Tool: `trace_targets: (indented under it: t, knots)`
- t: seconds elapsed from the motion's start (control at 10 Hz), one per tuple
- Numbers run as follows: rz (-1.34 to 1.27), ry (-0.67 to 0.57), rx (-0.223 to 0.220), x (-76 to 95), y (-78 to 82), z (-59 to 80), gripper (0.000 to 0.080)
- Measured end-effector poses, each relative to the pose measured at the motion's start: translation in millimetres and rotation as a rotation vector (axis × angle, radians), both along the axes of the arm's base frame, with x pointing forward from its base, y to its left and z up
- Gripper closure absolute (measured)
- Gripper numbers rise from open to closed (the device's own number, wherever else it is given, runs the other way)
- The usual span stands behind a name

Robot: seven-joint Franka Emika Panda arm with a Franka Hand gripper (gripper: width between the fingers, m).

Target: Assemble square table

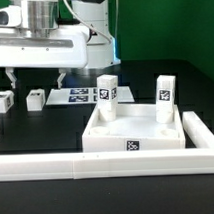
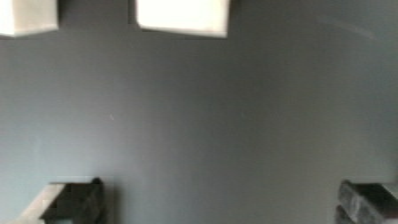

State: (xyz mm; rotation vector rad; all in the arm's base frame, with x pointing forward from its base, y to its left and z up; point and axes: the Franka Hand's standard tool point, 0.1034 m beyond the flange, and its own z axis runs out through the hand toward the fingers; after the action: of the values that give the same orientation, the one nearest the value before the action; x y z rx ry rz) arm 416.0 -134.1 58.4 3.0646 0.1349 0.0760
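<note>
Two loose legs: outer loose leg (image 1: pixel 5 101) and inner loose leg (image 1: pixel 35 99), small white tagged blocks on the black table (image 1: pixel 56 125) at the exterior view's left, near each other and well apart from the slab.
Two standing legs: first standing leg (image 1: pixel 107 90) and second standing leg (image 1: pixel 165 90), upright at the slab's two far corners. Cannot tell whether they are fully seated.
Slab: white square tabletop (image 1: pixel 106 143), raised rim up, tag on its near edge, resting just beside the long white rail (image 1: pixel 57 167).
Marker board: flat sheet (image 1: pixel 80 94) behind the slab, not part of the job.
Gripper: gripper (image 1: pixel 36 79) hangs above the table, near the loose legs but not over either one; fingers spread wide, nothing between them.
Wrist view: fingertips (image 2: pixel 71 200) show only bare dark table between them; parts of two white blocks (image 2: pixel 183 15) are in frame, clear of the fingers, likely the loose legs.
Progress (judged): two of four legs on, about halfway; next job is picking up a loose leg.
Handling (judged): legs look like hard plastic, so light, stiff and smooth, and may slip under a weak pinch.
Grip (judged): close on two opposite flat faces, near mid-length, leaving the mating end free.
Slab handling (judged): too broad for these fingers; leave it braced by the rail.
</note>
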Motion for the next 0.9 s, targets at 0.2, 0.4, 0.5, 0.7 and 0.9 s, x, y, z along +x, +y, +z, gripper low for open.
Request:
trace_targets:
  t: [0.2,0.4,0.5,0.7,0.9]
  knots:
    - [0.009,0.007,0.001,-4.8,-4.6,-1.3,0.015]
    - [0.01,0.008,0.001,-5.0,-4.2,-1.8,0.015]
    - [0.017,0.009,0.0,-5.8,-4.8,-2.2,0.015]
    - [0.067,0.015,-0.009,-23.8,-10.3,-8.8,0.015]
    - [0.087,0.039,-0.005,-43.2,-13.3,-15.8,0.015]
